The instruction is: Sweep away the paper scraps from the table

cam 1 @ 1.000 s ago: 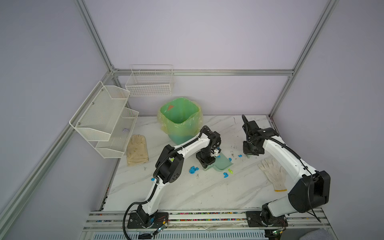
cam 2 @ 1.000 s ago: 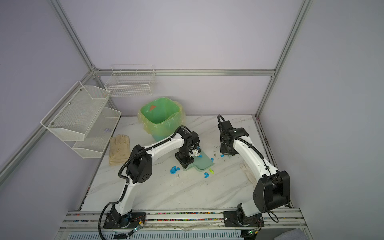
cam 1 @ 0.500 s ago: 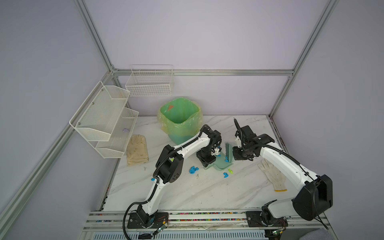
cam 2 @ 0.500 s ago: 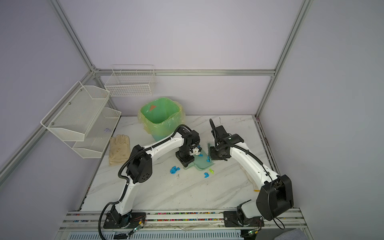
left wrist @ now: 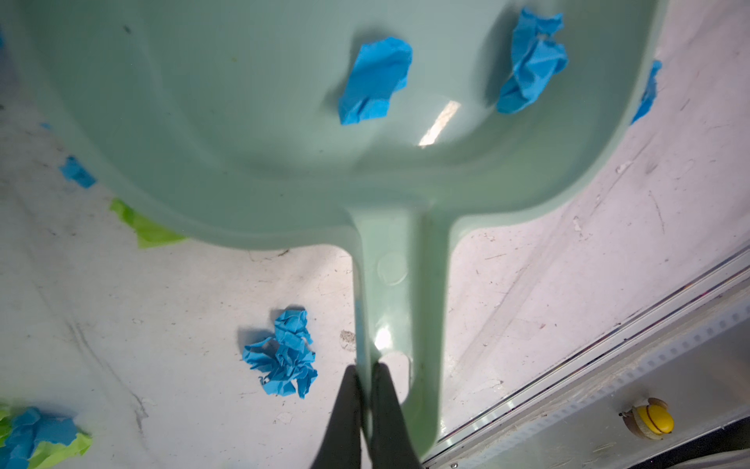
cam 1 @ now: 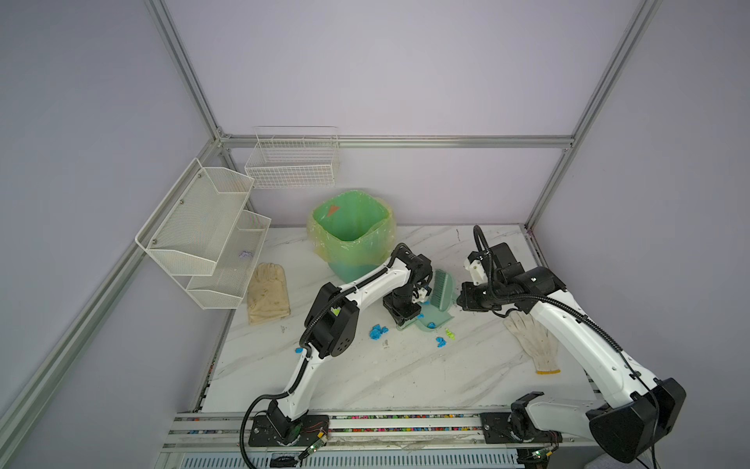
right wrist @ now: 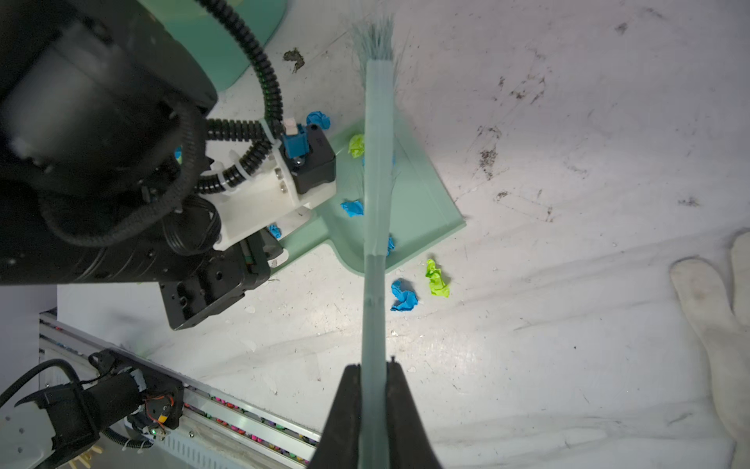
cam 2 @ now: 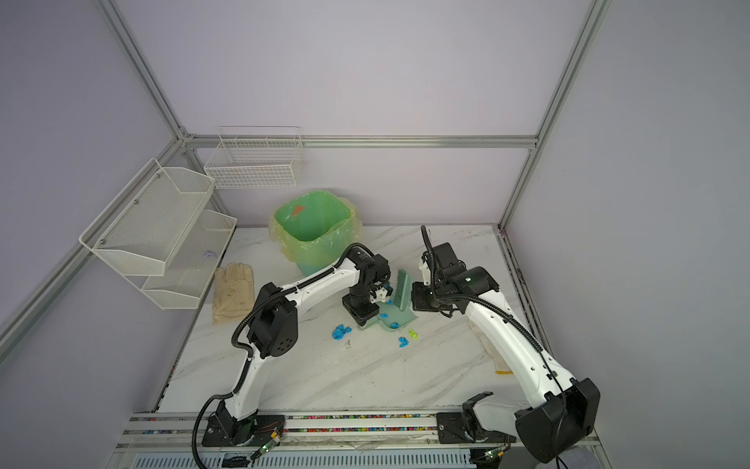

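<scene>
My left gripper (left wrist: pixel 367 373) is shut on the handle of a pale green dustpan (left wrist: pixel 284 122), which lies flat on the table (cam 1: pixel 365 377) in both top views. Some blue paper scraps (left wrist: pixel 375 81) and a lime-green one lie in the pan. My right gripper (right wrist: pixel 373 369) is shut on the thin handle of a pale green brush (right wrist: pixel 379 162), whose bristle head (cam 1: pixel 440 288) stands over the pan's far side. Loose scraps lie round the pan: a blue wad (cam 1: pixel 377 331) to its left, and a blue one (right wrist: pixel 403 296) and a lime-green one (right wrist: pixel 437 278) at its front corner.
A green-lined bin (cam 1: pixel 351 231) stands just behind the left arm. A white knitted glove (cam 1: pixel 531 341) lies under the right arm, a beige glove (cam 1: pixel 268 292) at the left. Wire shelves (cam 1: pixel 203 235) hang on the left wall. An aluminium rail (cam 1: pixel 385 418) runs along the front.
My right arm has swung left with the brush, from the table right of the dustpan to over the pan. The left arm and dustpan have stayed put.
</scene>
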You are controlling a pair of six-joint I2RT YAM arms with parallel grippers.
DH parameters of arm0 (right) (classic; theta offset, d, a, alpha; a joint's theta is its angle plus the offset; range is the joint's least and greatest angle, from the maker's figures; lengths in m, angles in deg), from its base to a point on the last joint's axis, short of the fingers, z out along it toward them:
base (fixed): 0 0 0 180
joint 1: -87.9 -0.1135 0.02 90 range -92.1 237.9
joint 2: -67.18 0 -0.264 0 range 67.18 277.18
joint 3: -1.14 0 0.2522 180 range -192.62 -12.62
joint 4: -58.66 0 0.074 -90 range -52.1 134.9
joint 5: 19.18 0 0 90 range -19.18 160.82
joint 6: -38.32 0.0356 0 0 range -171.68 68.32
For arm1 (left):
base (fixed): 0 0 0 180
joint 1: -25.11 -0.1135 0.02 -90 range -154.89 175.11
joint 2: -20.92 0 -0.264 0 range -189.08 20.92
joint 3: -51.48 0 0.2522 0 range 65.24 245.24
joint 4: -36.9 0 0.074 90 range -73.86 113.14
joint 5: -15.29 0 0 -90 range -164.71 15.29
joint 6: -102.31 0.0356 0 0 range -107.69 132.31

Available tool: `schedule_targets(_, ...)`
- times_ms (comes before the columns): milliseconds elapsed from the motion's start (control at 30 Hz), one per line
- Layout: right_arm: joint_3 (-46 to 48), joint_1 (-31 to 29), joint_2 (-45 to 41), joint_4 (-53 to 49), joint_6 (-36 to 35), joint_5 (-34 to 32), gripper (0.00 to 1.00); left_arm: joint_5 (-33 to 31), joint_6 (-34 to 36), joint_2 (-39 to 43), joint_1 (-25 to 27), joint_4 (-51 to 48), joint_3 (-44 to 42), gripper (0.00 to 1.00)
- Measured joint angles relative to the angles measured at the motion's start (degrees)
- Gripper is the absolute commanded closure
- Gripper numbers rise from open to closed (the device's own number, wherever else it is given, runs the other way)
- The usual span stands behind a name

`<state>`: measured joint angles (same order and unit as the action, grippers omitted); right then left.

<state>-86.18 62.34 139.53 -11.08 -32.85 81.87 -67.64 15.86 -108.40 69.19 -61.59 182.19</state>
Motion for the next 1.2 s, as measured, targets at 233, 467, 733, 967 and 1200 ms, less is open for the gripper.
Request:
schedule_targets(233, -3.5, 1.3, 1.3, 0.1, 1.6, -4.4, 1.0, -0.9, -3.3, 0.3, 0.0, 0.7, 1.7, 1.0)
schedule_targets(467, -6.6, 4.5, 3.2, 2.2, 1.6, -4.3, 1.0, -0.9, -7.5, 2.6, -0.2, 1.3, 2.2, 1.0)
schedule_targets(733, -6.1, 10.3, 3.2, 4.5, 1.1, -1.9, 1.0, 0.4, -10.8, 3.1, -0.2, 1.6, 4.3, 1.0)
schedule_targets(967, -4.9, 13.5, 3.3, 6.3, 0.8, -0.7, 1.0, 0.3, -13.1, 3.1, -0.4, 1.4, 7.1, 1.0)
schedule_targets(1200, -4.9, 15.3, 3.3, 8.0, 0.9, -1.3, 1.0, 0.4, -16.0, 3.1, -0.6, 1.4, 8.8, 1.0)
